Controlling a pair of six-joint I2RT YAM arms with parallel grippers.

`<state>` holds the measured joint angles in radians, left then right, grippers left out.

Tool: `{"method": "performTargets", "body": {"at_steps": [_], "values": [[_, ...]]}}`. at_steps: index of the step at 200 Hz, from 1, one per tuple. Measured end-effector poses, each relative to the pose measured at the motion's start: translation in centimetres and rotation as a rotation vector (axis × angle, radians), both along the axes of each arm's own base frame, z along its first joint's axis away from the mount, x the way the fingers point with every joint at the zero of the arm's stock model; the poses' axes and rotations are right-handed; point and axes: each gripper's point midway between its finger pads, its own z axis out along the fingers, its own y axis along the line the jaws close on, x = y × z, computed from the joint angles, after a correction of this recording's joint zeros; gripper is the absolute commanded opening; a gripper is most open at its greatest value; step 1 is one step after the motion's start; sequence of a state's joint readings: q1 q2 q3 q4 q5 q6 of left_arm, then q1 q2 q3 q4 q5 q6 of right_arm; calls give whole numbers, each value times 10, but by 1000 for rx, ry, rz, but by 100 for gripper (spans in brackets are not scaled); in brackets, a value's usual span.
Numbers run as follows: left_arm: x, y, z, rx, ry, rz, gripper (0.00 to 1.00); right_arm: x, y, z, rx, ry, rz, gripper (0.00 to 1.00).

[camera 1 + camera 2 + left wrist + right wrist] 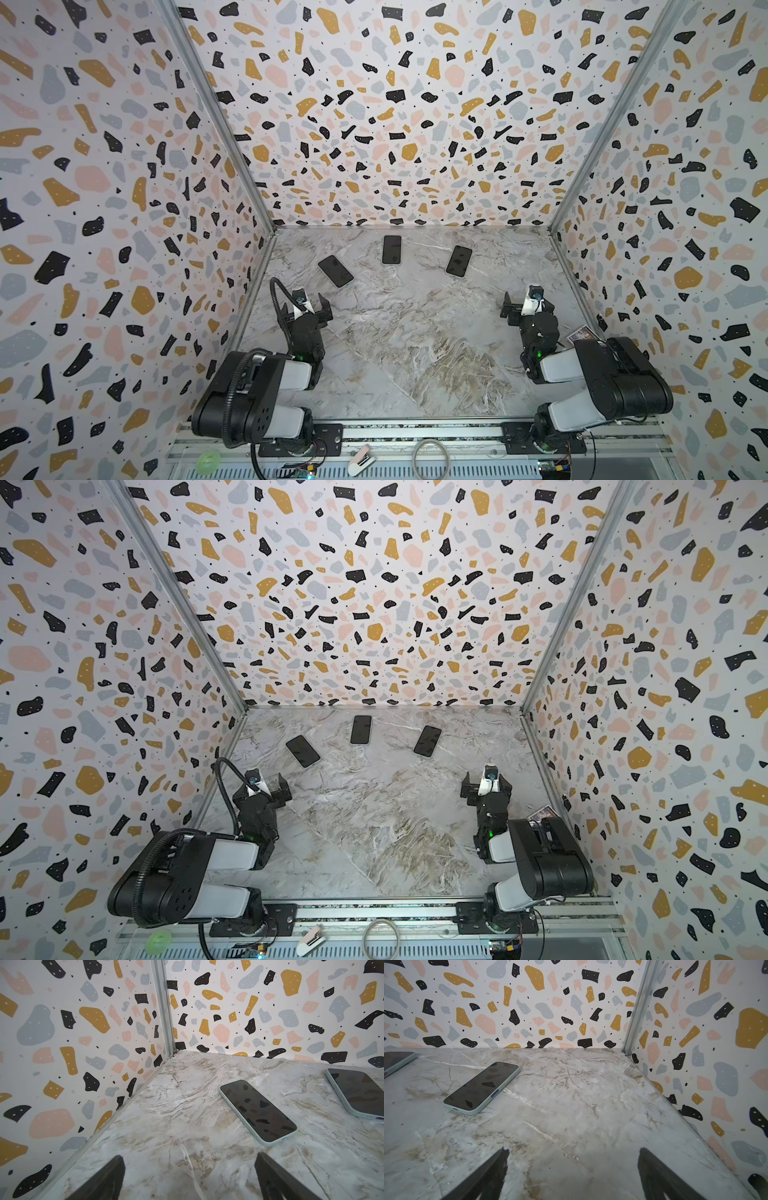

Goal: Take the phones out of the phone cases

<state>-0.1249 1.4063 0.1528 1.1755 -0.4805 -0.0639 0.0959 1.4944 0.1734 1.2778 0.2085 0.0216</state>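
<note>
Three dark-screened phones lie face up on the marble table (415,353), each in a pale blue phone case. In both top views they sit at the back: left phone (336,271) (303,751), middle phone (392,249) (360,729), right phone (459,261) (427,741). My left gripper (307,309) (190,1167) is open, short of the left phone (257,1110), whose case rim (270,1142) shows. My right gripper (528,307) (573,1163) is open, with the right phone (481,1087) ahead and off to one side. Neither gripper touches anything.
Terrazzo-patterned walls enclose the table on three sides, with metal corner posts (266,216). A small picture card (579,332) lies by the right wall next to the right arm. The front rail carries a green roll (208,461), a white clip (359,459) and a cable loop (430,457).
</note>
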Motion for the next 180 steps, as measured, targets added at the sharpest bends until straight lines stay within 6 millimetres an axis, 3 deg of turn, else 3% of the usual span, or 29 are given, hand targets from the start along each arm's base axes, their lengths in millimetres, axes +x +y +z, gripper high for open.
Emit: {"method": "performTargets", "body": {"at_steps": [180], "values": [[0,0,0,0,0,0,100,0,2,0,2,1,13,99]]}}
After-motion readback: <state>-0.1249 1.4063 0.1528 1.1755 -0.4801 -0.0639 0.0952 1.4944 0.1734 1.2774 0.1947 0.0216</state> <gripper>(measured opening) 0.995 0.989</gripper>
